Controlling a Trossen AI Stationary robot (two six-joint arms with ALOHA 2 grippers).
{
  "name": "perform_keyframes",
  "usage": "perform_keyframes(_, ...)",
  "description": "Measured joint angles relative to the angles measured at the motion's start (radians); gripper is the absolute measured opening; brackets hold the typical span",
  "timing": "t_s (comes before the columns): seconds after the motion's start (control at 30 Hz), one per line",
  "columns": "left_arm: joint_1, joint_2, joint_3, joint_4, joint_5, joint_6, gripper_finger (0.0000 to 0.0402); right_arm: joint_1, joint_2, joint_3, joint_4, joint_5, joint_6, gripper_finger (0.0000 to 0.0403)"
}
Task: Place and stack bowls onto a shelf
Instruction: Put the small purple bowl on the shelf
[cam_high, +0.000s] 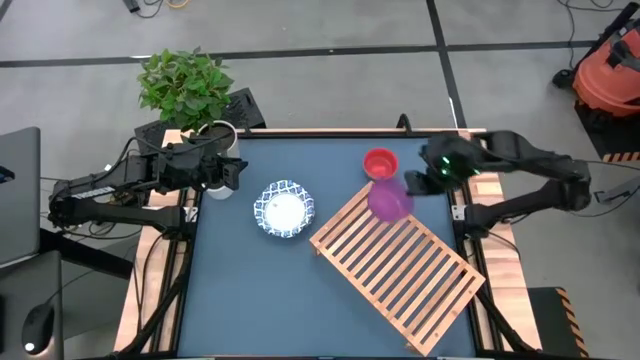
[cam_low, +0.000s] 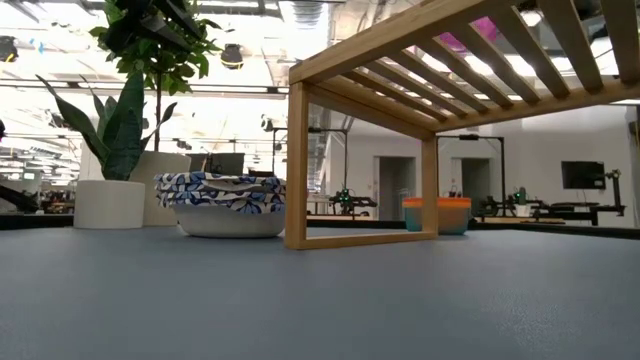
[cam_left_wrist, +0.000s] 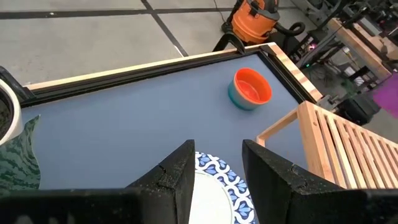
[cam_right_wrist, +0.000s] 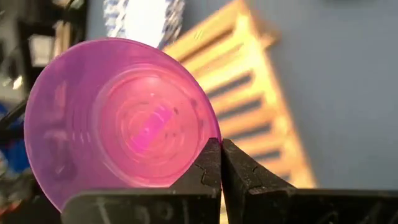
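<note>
Here the right end effector is pinched shut on the rim of the magenta bowl, holding it over the far corner of the shelf; whether the bowl touches the slats cannot be told. The shelf is a light-wood slatted rack standing at an angle on the right half of the blue surface.

Just beyond that corner, near the surface's far edge, sits the orange-red bowl, nested in a teal one that shows as a teal band under the orange in the low view.

A white bowl with a blue patterned rim rests on the surface to the left of the shelf and apart from it. From the low view it looks like two such bowls stacked.

The left end effector hovers near the far left of the surface, beside the white bowl, its fingers partly open with nothing between them. A potted plant stands at the far left corner.
</note>
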Motion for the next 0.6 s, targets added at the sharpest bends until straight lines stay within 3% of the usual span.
perform_keyframes(0.27,0.000,0.000,0.000,0.028,0.004,0.023,0.0118,0.380,-0.030,0.000,0.004,0.044,0.354,0.0019)
perform_keyframes(0.6,0.000,0.010,0.000,0.113,-0.004,0.090,0.0118,0.691,0.052,-0.001,0.059,0.045,0.495,0.0023)
